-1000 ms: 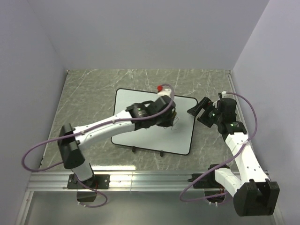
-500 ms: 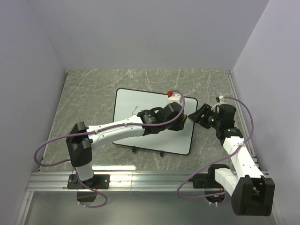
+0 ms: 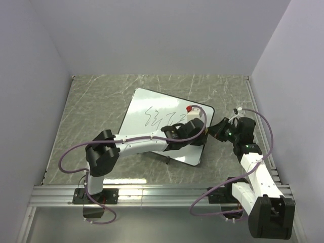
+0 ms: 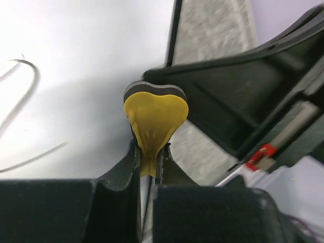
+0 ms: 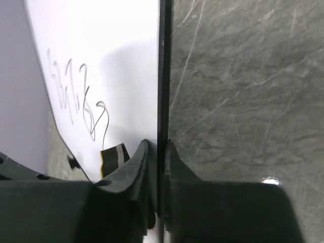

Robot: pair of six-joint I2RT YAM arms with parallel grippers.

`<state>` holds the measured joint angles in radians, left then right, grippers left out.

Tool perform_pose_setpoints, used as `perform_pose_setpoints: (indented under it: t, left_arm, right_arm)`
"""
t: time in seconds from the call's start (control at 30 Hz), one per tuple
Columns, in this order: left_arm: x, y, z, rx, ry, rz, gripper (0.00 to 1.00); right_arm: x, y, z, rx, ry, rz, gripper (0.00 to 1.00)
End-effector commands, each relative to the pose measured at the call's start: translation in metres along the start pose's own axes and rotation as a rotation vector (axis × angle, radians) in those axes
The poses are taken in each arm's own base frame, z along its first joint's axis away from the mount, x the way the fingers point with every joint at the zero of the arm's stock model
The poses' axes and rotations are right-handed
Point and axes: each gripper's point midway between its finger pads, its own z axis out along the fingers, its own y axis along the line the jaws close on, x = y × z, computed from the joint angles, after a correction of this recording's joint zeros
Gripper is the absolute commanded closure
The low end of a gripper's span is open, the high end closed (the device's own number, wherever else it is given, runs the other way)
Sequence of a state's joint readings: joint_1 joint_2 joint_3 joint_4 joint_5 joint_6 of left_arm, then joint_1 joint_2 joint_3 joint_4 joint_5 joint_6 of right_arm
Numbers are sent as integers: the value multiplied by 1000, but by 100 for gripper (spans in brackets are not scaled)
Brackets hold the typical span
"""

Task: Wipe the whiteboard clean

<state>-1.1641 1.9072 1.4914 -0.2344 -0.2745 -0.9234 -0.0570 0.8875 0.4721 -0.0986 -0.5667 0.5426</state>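
Whiteboard [image 3: 147, 104] sat clamped at its right edge in the right gripper [image 5: 158, 152]. The left gripper [image 4: 148, 154] pinched a yellow sponge [image 4: 154, 116] near that edge.

Washed-out glare across whiteboard [image 4: 76, 55]

The whiteboard [image 3: 148, 103] is white with a thin black rim and dark scribbles [image 3: 161, 117], the sponge [image 4: 155, 115] is yellow with a dark back edge, and the table [image 3: 96, 101] is grey-green marble veined with pale lines.
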Motion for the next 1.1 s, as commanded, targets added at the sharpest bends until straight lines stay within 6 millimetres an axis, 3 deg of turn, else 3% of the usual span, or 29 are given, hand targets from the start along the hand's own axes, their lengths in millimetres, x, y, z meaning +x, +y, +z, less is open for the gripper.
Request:
perform_pose_setpoints:
  t: [0.0, 0.07, 0.2, 0.43, 0.6, 0.63, 0.67, 0.7, 0.73, 0.8, 0.83, 0.93, 1.07]
  left_arm:
    - [-1, 19, 19, -52, -28, -62, 100]
    - [-6, 38, 20, -119, -48, -72, 100]
    - [-8, 69, 20, -205, -51, -75, 100]
    - [-9, 106, 8, -333, -63, -35, 100]
    - [4, 162, 2, -517, -20, -16, 100]
    - [-1, 176, 1, -534, -20, -47, 100]
    - [6, 192, -9, -550, -4, -58, 100]
    - [4, 196, -10, -527, -10, -88, 100]
    - [12, 224, -17, -570, 9, -101, 100]
    - [4, 239, -30, -585, -5, -118, 100]
    - [5, 257, -36, -624, 5, -130, 100]
    - [-1, 283, -53, -696, 14, -116, 100]
    - [-3, 289, -62, -700, 43, -85, 100]
  right_arm:
    - [0, 5, -2, -10, 5, 1, 95]
    - [0, 5, -3, -1, 11, -7, 100]
    - [1, 7, -2, -6, 16, -15, 100]
    - [2, 13, -3, -14, 17, -36, 100]
    - [2, 18, -6, -19, 19, -44, 100]
    - [0, 19, -7, -18, 15, -47, 100]
    - [-1, 20, -8, -19, 14, -48, 100]
    - [-3, 22, -8, -21, 10, -50, 100]
    - [-5, 24, -9, -25, 5, -55, 100]
    - [-9, 26, -9, -22, 0, -61, 100]
    - [-11, 27, -11, -19, -4, -71, 100]
    - [-12, 33, -11, -20, 0, -98, 100]
    - [-15, 37, -14, -27, -13, -102, 100]
